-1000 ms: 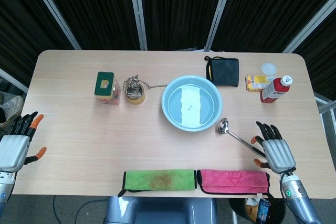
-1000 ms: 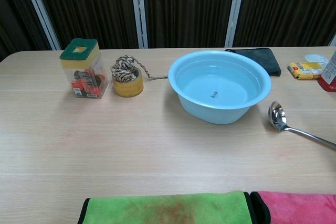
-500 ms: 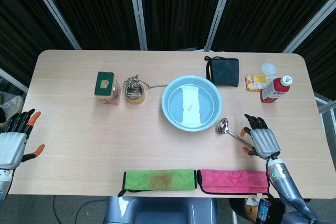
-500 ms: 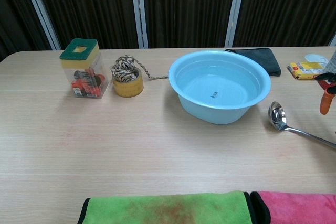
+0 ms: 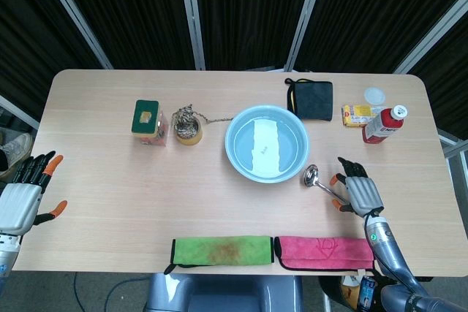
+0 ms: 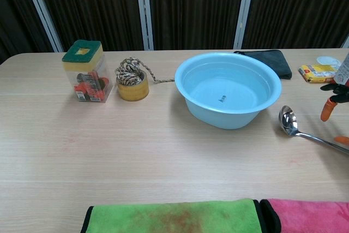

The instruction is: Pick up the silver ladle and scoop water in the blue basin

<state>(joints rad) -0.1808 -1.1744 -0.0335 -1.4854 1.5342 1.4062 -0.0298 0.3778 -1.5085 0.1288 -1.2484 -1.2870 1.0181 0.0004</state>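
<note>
The silver ladle [image 5: 319, 183] [image 6: 297, 129] lies flat on the table, bowl up, just right of the blue basin [image 5: 266, 143] [image 6: 228, 94], which holds water. Its handle runs toward the front right. My right hand [image 5: 358, 191] hovers over the handle's far end with fingers spread and holds nothing; only its orange-tipped fingertips [image 6: 327, 108] show at the chest view's right edge. My left hand [image 5: 23, 196] is spread and empty off the table's left edge, seen only in the head view.
A green-lidded box [image 5: 148, 123], a rope coil in a tape roll [image 5: 188, 125], a black pouch [image 5: 310, 98], a yellow packet [image 5: 357, 115] and a red bottle [image 5: 383, 123] stand at the back. Green [image 5: 221, 249] and pink [image 5: 325, 253] cloths lie at the front edge.
My right hand has moved forward and left, from near the table's front right to over the ladle's handle. The left hand shifted slightly. The ladle has not moved.
</note>
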